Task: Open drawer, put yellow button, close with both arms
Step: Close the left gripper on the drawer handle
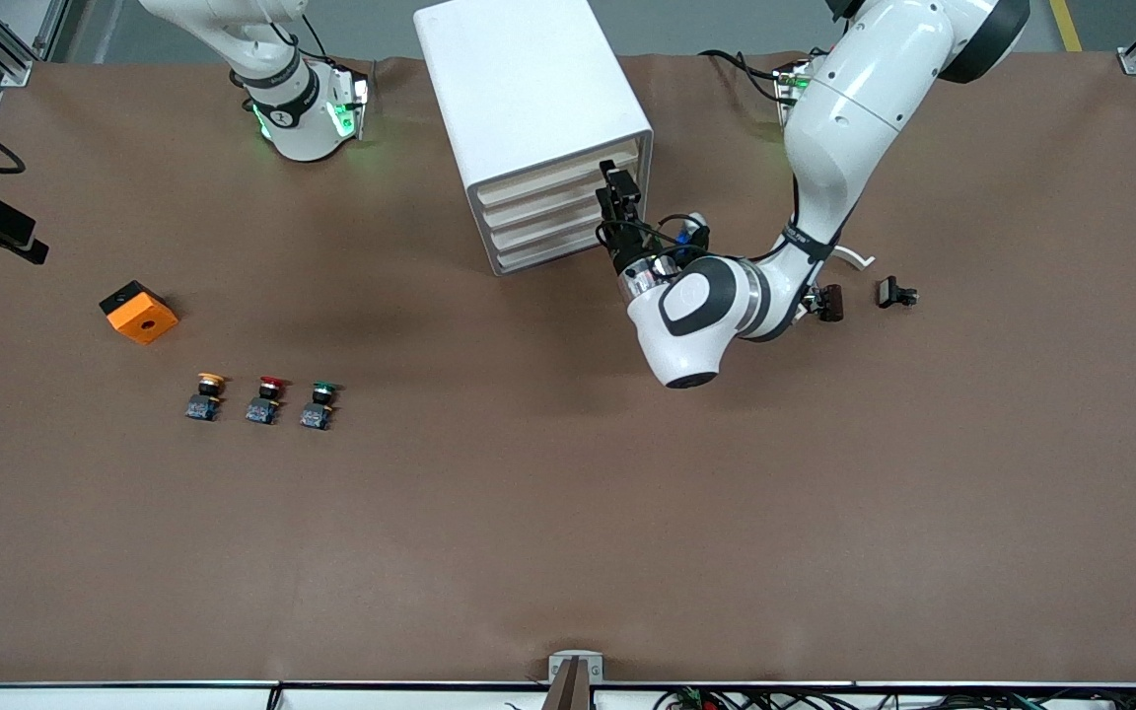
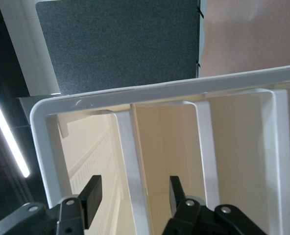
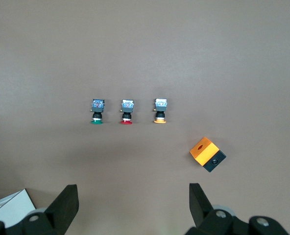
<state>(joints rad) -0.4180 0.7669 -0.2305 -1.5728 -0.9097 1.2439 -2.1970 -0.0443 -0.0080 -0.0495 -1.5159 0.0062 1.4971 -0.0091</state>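
Note:
The white cabinet (image 1: 529,99) stands at the robots' edge of the table, its four drawers shut. The uppermost drawer (image 1: 553,180) shows as a cream front in the left wrist view (image 2: 86,147). My left gripper (image 1: 619,192) is open at that drawer's front; in its wrist view (image 2: 133,188) its fingers (image 2: 91,196) stand either side of a white strip (image 2: 128,156), apart from it. The yellow button (image 1: 208,391) stands on the table toward the right arm's end. My right gripper (image 3: 132,193) is open and empty, high over the table, with the yellow button (image 3: 159,111) below it.
A red button (image 1: 267,397) and a green button (image 1: 319,402) stand in a row beside the yellow one. An orange and black box (image 1: 139,312) lies farther from the front camera than the buttons. Two small dark parts (image 1: 895,292) lie by the left arm's elbow.

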